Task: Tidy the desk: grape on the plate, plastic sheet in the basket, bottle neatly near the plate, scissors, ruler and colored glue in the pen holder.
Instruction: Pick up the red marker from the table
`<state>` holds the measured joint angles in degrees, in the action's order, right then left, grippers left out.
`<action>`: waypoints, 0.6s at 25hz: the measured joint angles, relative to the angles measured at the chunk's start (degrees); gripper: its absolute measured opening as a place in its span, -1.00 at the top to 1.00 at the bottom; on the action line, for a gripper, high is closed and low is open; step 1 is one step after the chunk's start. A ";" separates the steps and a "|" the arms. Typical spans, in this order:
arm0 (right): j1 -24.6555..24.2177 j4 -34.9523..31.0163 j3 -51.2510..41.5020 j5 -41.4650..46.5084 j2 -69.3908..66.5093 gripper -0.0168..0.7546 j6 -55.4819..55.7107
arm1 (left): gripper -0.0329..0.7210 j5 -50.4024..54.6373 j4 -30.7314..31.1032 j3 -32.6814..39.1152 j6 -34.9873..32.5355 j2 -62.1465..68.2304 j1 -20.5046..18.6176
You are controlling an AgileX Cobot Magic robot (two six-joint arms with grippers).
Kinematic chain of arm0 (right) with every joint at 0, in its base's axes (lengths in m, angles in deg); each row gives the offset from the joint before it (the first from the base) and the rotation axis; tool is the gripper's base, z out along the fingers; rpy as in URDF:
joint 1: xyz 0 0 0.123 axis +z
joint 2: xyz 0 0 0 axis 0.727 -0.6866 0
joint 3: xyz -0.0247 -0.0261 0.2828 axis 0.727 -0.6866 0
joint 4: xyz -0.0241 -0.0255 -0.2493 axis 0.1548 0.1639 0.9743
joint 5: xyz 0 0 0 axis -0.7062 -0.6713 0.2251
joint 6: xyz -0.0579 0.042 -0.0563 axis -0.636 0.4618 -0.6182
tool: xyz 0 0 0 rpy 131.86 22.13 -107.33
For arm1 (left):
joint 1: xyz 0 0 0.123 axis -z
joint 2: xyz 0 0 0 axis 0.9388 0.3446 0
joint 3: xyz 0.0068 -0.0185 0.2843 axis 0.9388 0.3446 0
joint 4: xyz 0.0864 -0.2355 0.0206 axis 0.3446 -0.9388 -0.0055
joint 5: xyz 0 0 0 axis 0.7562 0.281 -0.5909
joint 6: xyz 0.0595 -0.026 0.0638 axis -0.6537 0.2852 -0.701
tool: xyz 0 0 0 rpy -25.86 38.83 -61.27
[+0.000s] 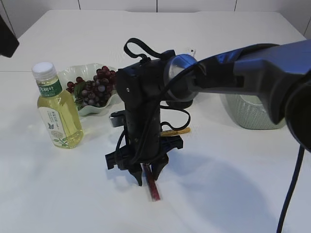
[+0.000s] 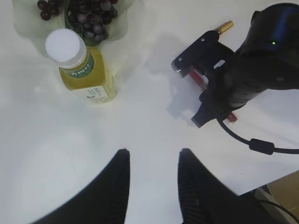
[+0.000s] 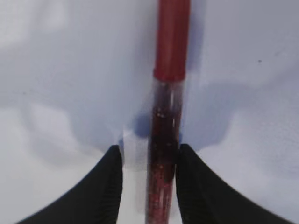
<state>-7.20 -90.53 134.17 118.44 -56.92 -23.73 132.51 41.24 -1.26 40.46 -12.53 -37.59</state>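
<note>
the right gripper [image 1: 149, 178] points straight down at the near middle of the table [image 1: 233, 184], its jaws straddling the red glue tube [image 3: 167, 140] lying flat, touching or nearly so. the left gripper [image 2: 152, 186] hovers empty, jaws apart, above bare table, away from the bottle [image 2: 81, 70] near the plate [image 1: 92, 109] of grapes [image 1: 95, 87].
</note>
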 joint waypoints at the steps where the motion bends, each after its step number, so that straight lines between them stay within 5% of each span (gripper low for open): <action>1: 0.14 0.00 0.00 -0.12 -0.09 0.16 0.00 | 0.24 0.00 0.00 0.00 0.00 0.00 0.00; 5: 0.27 0.00 0.00 -0.13 -0.09 0.37 0.00 | 0.24 0.00 -0.10 0.00 0.00 0.00 0.00; 15: 0.27 0.77 0.00 -0.13 -0.09 0.42 0.04 | 0.24 0.00 -0.21 0.00 0.00 0.00 0.00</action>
<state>-6.94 -89.76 134.17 118.31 -57.01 -23.69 132.51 41.03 -1.26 40.46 -12.53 -37.59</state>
